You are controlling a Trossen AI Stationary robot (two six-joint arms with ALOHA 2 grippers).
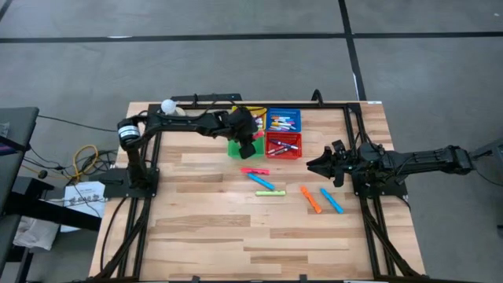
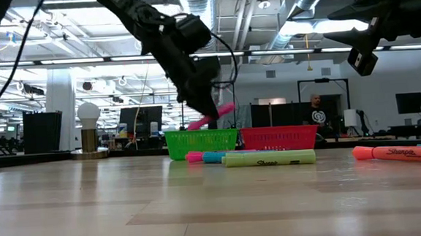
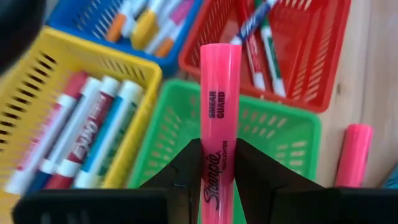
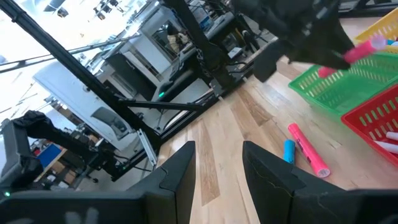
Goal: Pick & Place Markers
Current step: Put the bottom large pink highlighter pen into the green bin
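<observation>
Left arm: reached from the table's left side toward the basket cluster at the far middle of the table.
Left gripper (image 1: 250, 140): hovered over the green basket (image 1: 238, 148), fingers (image 3: 186, 177) clamped on a pink marker (image 3: 219, 118); marker tilted, tip raised above the basket rim in the low view.
Held pink marker: printed "Sharpie" and "Smear Guard", pinched near its middle, pointed out past the fingertips.
Yellow basket (image 3: 46, 74): sat beside the green one, held several white-barrelled markers (image 3: 93, 134) lying side by side.
Blue basket (image 1: 283, 119): at the far side of the cluster, held a mix of orange, yellow and pink markers.
Red basket (image 1: 284, 145): just beside the green basket, held a few thin markers.
Loose markers on the table: second pink marker (image 1: 255, 170) near the green basket; blue marker (image 1: 262, 181) just beside it; yellow-green marker (image 1: 269, 193) next to that; orange marker (image 1: 310, 199) and another blue marker (image 1: 331, 200) farther right, side by side but apart.
Right arm: stretched in from the table's right edge, raised above the surface.
Right gripper (image 1: 321, 165): held nothing, fingers (image 4: 180, 168) spread with a clear gap between them, well apart from the baskets, near the orange and blue markers.
</observation>
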